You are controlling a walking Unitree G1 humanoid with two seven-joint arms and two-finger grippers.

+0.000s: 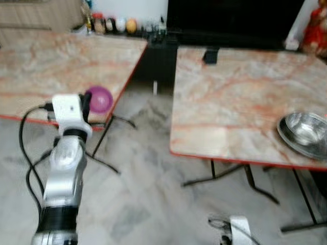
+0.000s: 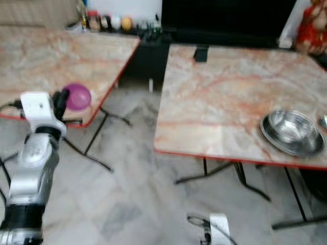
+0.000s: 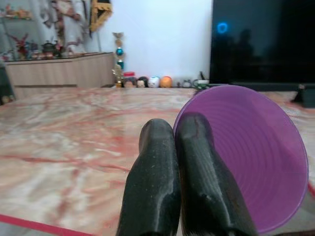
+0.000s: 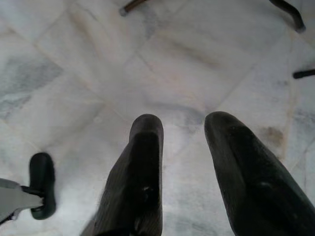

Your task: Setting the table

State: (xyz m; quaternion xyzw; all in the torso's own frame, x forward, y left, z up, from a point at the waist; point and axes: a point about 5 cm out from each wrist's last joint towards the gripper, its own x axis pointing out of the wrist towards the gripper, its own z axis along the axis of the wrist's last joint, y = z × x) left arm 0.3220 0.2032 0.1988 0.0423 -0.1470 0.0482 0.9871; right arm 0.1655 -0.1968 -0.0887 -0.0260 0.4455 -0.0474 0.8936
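Observation:
A purple plastic bowl (image 1: 99, 99) hangs over the near right corner of the left marble table (image 1: 51, 66). My left gripper (image 3: 174, 130) is shut on its rim, and the bowl (image 3: 246, 157) tilts so its ribbed inside faces the wrist camera. On the right marble table (image 1: 230, 92), a steel bowl (image 1: 306, 132) rests near the front right edge. My right gripper (image 4: 182, 123) hangs low over the floor, open with nothing between its fingers; its wrist (image 1: 237, 227) shows at the bottom of the head view.
A floor gap (image 1: 148, 127) of grey marble tiles separates the two folding tables, whose black legs (image 1: 225, 173) spread beneath. A dark TV screen (image 1: 230, 20) and a low shelf with small ornaments (image 1: 117, 24) stand behind. Black cables (image 1: 28, 153) loop beside my left arm.

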